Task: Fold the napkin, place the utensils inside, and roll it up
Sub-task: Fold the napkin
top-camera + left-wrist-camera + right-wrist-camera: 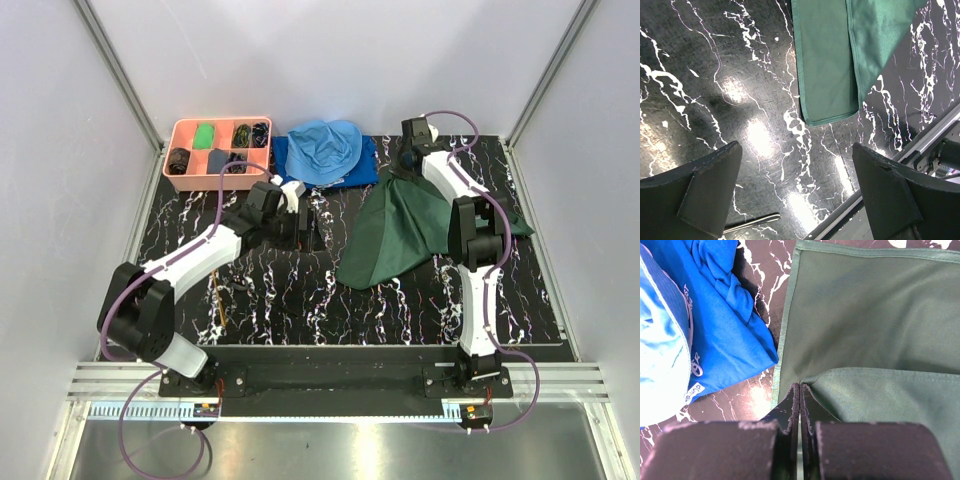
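At the table (300, 300) rear | right hand (799, 386) clenched on napkin (865, 325) fold, clear only in wrist view | left hand (796, 170) released

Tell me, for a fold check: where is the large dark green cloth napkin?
In the top view, the dark green napkin drapes on the right half of the marble table, beside the blue cloths, its far end pinched by the right gripper.

1. The napkin (400, 235) is a plain dark green cloth. It lies rumpled on the right half of the counter (300, 310), partly doubled over itself, with one hemmed corner flat toward the middle. A fold at its far side is pinched in the closed jaws of the right gripper (799, 389).
2. Of the utensils (219, 305), a slim gold-coloured handle and a slim black one show, flat on the counter's left side and well apart from the napkin.
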`<control>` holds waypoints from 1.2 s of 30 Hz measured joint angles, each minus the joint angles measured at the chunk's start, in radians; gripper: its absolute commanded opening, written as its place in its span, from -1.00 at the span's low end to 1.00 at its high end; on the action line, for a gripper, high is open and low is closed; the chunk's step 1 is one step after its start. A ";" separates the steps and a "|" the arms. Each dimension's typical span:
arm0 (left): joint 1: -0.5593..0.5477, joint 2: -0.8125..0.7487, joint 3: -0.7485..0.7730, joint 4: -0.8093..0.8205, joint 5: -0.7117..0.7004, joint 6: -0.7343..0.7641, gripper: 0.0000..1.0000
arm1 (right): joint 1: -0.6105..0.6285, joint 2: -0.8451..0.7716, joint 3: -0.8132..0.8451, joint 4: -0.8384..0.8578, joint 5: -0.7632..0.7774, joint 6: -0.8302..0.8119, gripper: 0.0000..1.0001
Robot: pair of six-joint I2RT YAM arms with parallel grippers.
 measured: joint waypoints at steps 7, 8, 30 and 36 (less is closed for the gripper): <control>-0.002 0.001 -0.004 0.013 0.003 -0.008 0.88 | 0.000 -0.085 -0.043 -0.006 0.025 0.008 -1.00; -0.002 0.001 -0.004 0.013 0.004 -0.008 0.88 | 0.000 -0.100 -0.045 -0.006 0.026 0.008 -1.00; -0.002 -0.038 -0.008 0.014 0.007 -0.007 0.88 | 0.000 -0.198 0.016 -0.012 0.044 0.018 -1.00; -0.002 -0.038 -0.008 0.018 0.007 -0.007 0.88 | 0.000 -0.152 0.134 -0.024 0.044 0.018 -1.00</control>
